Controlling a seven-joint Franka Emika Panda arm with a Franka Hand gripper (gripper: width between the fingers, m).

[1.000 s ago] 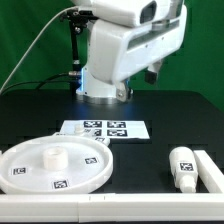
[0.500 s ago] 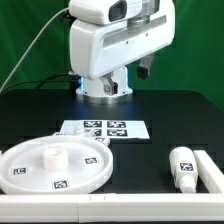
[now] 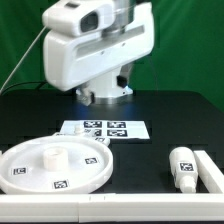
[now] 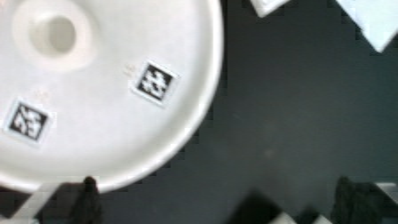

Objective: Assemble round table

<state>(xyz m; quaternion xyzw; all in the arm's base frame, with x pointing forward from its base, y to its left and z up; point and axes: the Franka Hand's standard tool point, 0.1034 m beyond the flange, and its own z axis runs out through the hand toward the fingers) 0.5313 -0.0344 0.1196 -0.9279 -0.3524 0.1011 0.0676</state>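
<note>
The round tabletop (image 3: 55, 166), a large white disc with a raised rim, a central hub and black-and-white tags, lies flat at the exterior view's lower left. It fills much of the wrist view (image 4: 89, 90), with two tags on it showing. The short white leg (image 3: 183, 166) lies at the exterior view's lower right. A small white piece, likely the base, lies just behind the disc. My gripper (image 4: 222, 205) is open and empty, its dark fingertips (image 4: 80, 200) wide apart over the black table beside the disc's rim. In the exterior view the arm's white body (image 3: 95, 45) partly hides the gripper.
The marker board (image 3: 105, 129) lies flat at the table's middle, just behind the disc. A long white bar (image 3: 209, 170) lies beside the leg at the exterior view's right. A white strip (image 3: 60, 212) runs along the front edge.
The arm's white body has swung steadily toward the exterior view's left. The disc, the leg and the marker board have not moved.
</note>
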